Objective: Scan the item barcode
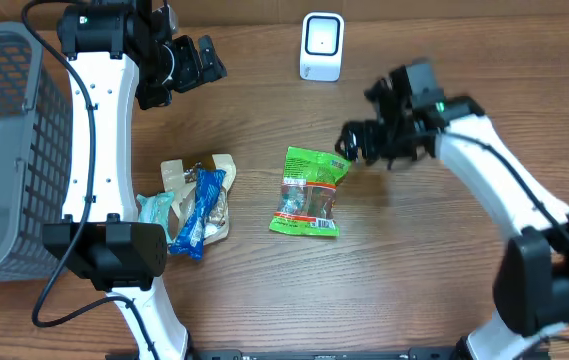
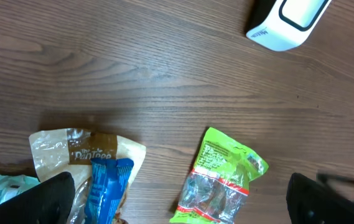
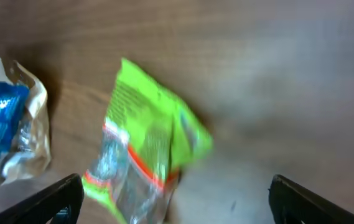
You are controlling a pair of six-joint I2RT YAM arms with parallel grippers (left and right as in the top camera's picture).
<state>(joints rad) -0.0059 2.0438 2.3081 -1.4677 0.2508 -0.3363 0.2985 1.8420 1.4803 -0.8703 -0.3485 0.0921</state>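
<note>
We are hovering the nearer right gripper (image 1: pixel 352 142), fingers spread wide, just beside the crinkly green plastic snack pouch's (image 1: pixel 310 192) far end.

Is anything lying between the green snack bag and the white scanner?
No: only bare table runs from the green snack bag to the white scanner, seen plainly in the overhead view and the left wrist view.
</note>
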